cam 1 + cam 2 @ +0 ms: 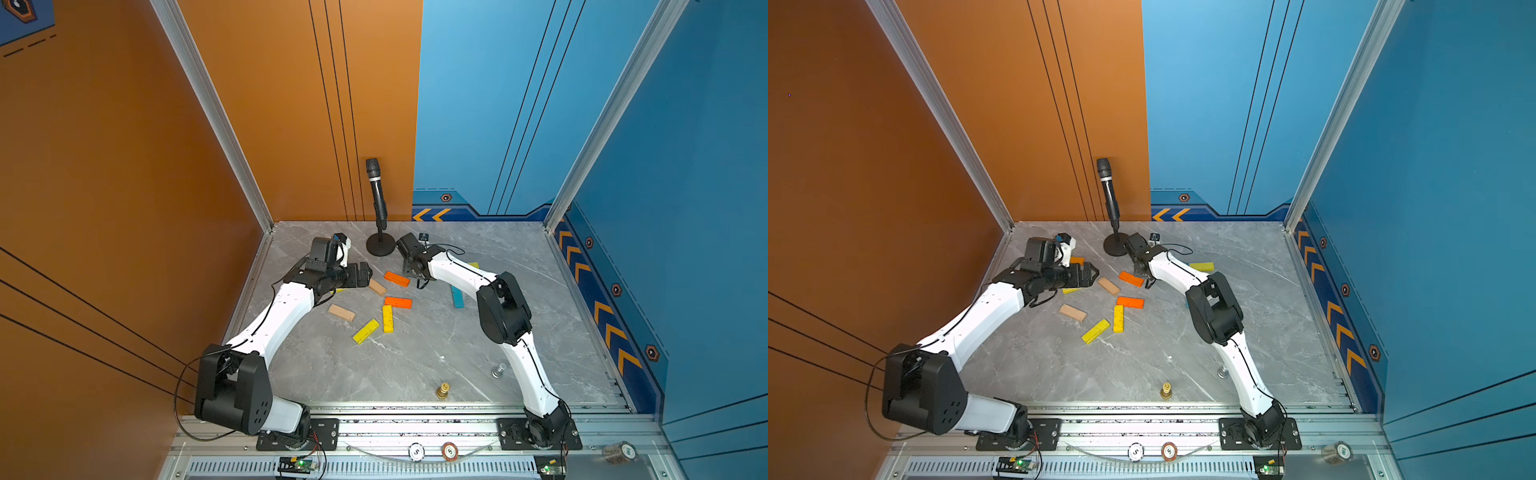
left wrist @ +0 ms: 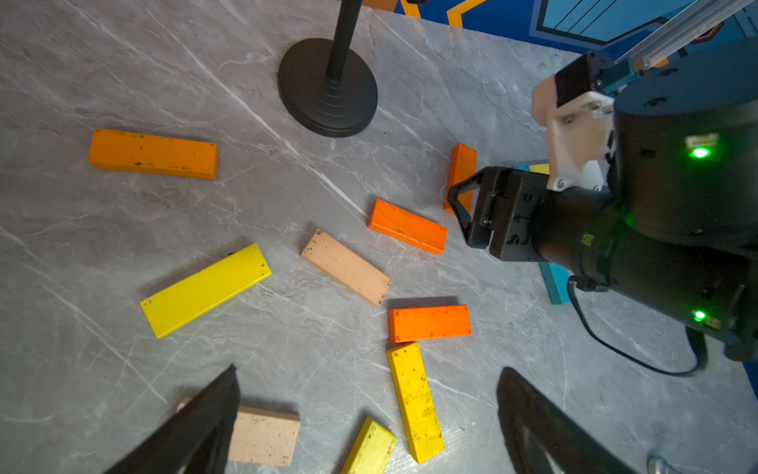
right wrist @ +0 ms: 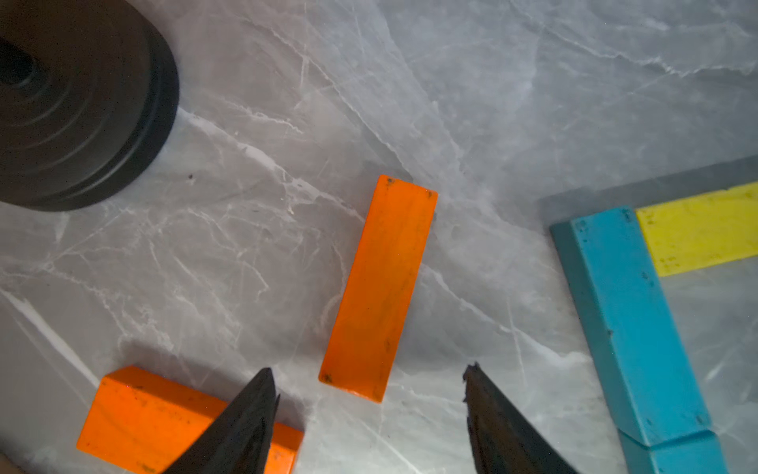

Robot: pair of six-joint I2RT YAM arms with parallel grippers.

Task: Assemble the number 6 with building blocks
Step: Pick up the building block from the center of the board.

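The building blocks lie loose on the grey marble table [image 1: 415, 365]: orange ones [image 1: 397, 279] [image 1: 398, 302], yellow ones [image 1: 387, 318] [image 1: 366, 331], tan ones [image 1: 377, 287] [image 1: 341, 312] and two blue ones [image 1: 457, 296]. My right gripper [image 3: 369, 369] is open and low over the table. A flat orange block [image 3: 379, 287] lies just beyond its fingertips, touched by neither. Two blue blocks [image 3: 627, 324] and a yellow one [image 3: 701, 230] form a corner beside it. My left gripper [image 2: 369, 371] is wide open above a yellow block [image 2: 414, 402] and holds nothing.
A black microphone stand [image 1: 380, 245] rises at the back, close to both grippers. A gold chess piece [image 1: 443, 390] and a silver one [image 1: 498, 370] stand near the front edge. Walls close in the left, back and right sides.
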